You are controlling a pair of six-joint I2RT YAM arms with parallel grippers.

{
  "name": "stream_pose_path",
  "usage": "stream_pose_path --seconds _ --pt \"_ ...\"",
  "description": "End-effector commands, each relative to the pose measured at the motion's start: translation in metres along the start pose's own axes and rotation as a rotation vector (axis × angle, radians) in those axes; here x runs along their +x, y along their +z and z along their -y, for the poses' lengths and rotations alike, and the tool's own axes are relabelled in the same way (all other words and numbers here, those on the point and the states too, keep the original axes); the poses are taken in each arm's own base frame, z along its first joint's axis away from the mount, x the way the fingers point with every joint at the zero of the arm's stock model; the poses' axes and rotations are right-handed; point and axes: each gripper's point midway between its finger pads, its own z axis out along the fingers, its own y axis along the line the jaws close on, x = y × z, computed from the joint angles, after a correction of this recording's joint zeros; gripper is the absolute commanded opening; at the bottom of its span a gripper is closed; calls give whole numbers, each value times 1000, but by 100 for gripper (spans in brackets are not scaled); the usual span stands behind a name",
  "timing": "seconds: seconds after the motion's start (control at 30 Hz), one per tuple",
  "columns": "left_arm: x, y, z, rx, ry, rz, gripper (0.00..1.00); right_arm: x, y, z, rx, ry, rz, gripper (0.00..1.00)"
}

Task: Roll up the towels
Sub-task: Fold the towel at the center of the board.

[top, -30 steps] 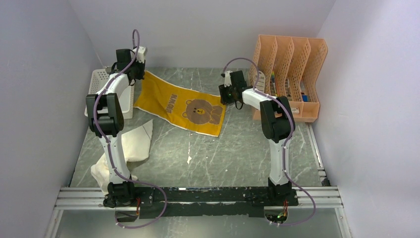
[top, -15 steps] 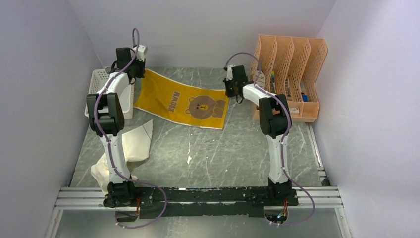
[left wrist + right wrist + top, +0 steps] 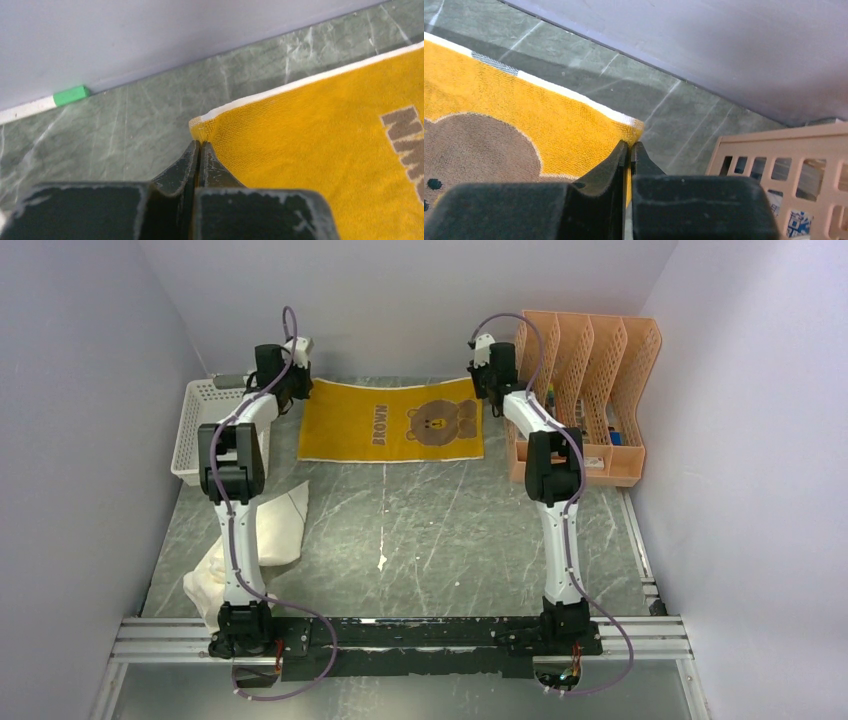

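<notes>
The mustard-yellow towel [image 3: 392, 420] with a brown bear and a pale edge is stretched flat along the back of the table. My left gripper [image 3: 297, 388] is shut on its far left corner [image 3: 201, 129]; in the left wrist view the jaws [image 3: 200, 146] pinch the cloth. My right gripper [image 3: 482, 378] is shut on the far right corner [image 3: 634, 127], its jaws [image 3: 630, 146] pressed together on the fabric. The cream-white towel [image 3: 258, 540] lies crumpled at the left front, beside the left arm's base.
A white mesh basket [image 3: 200, 425] stands at the far left by the wall. A peach file rack [image 3: 585, 390] with several slots stands at the back right, close to my right gripper [image 3: 774, 165]. The back wall runs just behind both grippers. A green tape mark [image 3: 70, 95] sits at the wall's foot.
The right gripper closed on the towel's right corner. The right arm moved toward the back wall, pulling the yellow towel from a slanted lie to a flat one square with the wall.
</notes>
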Motion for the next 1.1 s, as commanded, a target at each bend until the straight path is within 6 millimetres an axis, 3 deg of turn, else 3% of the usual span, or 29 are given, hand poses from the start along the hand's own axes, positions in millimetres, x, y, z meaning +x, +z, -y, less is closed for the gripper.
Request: stream_pose_path --seconds 0.0,0.17,0.23,0.33,0.47,0.57,0.77,1.07 --pt "-51 11 -4 -39 49 184 7 -17 8 6 -6 -109 100 0" --pt "-68 -3 -9 -86 93 248 7 -26 -10 1 -22 -173 163 0" --pt "-65 -14 -7 -100 100 265 7 -27 -24 -2 -25 -191 194 0" --pt "-40 -31 -3 -128 110 261 7 -30 -48 -5 -24 -210 222 0" --pt "-17 -57 0 -175 131 265 7 -6 -71 -12 -34 -232 186 0" --pt "-10 -72 4 -186 129 280 7 5 -87 -15 -29 -236 182 0" --pt "6 -85 15 -164 126 266 7 15 -112 -20 -35 -221 171 0" --pt "26 -92 15 -179 128 221 7 42 -135 -33 -78 -203 117 0"
